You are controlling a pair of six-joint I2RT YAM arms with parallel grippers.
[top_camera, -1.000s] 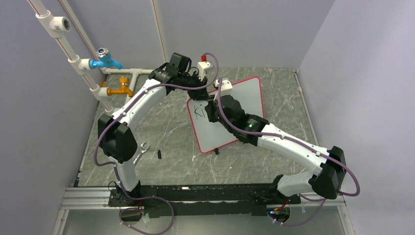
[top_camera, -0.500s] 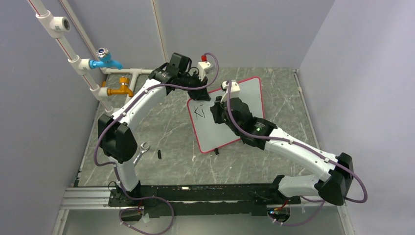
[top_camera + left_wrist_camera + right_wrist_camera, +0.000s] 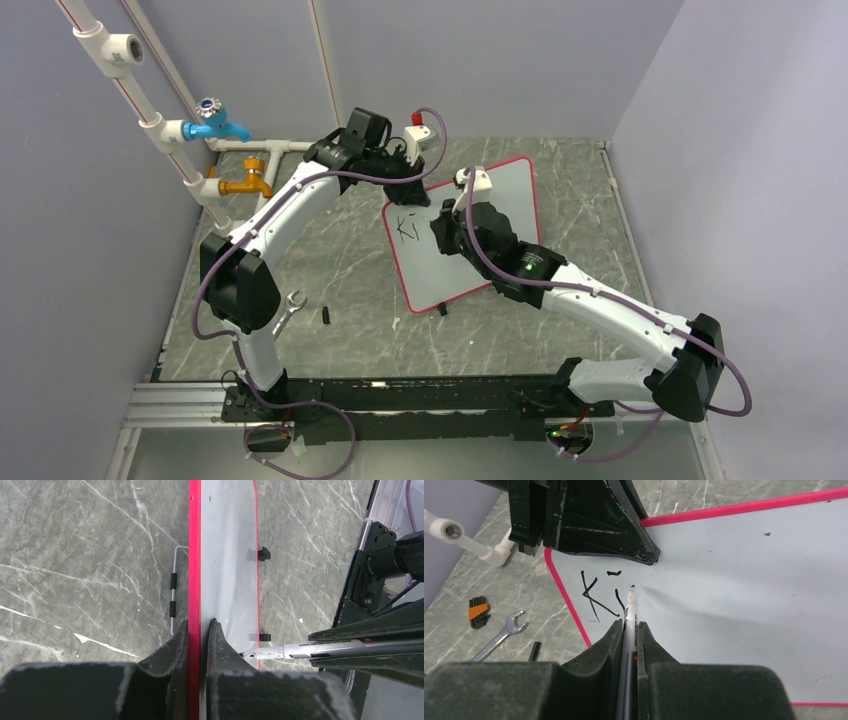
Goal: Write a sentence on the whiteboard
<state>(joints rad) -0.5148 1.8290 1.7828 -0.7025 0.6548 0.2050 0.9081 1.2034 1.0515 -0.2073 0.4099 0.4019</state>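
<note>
Surface: grey marbled tabletop [image 3: 330, 260], closed in on three sides by plain pale lilac walls [image 3: 480, 60].
Board: the flat white whiteboard with a thin red rim and rounded corners [image 3: 512, 188] sits askew on the tabletop, toward the far middle, between my two arms.
Writing: thin black handwritten marker letters [image 3: 596, 597] sit in the whiteboard's far-left corner, close to my left hand. Only a "K" and an "i" show.
Left hand: my left gripper [image 3: 200, 625] is pressed together on the whiteboard's red rim, with one finger on the white face and the other on the outer side.
Right hand: my right gripper [image 3: 629, 624] pinches a slim white marker pen with a black tip [image 3: 630, 605], both fingers closed on its barrel.
Pen tip: it points at the white face just right of the "i". I cannot tell whether it touches.
Loose bits: a silver open-ended wrench [image 3: 290, 308] and a small black stub [image 3: 326, 313] lie left of the whiteboard. A black and orange hex-key bundle [image 3: 478, 611] lies near the wrench.
Plumbing: a white plastic pipe [image 3: 140, 100] runs along the left wall, carrying a blue tap [image 3: 215, 125] and a yellow tap [image 3: 248, 183].
</note>
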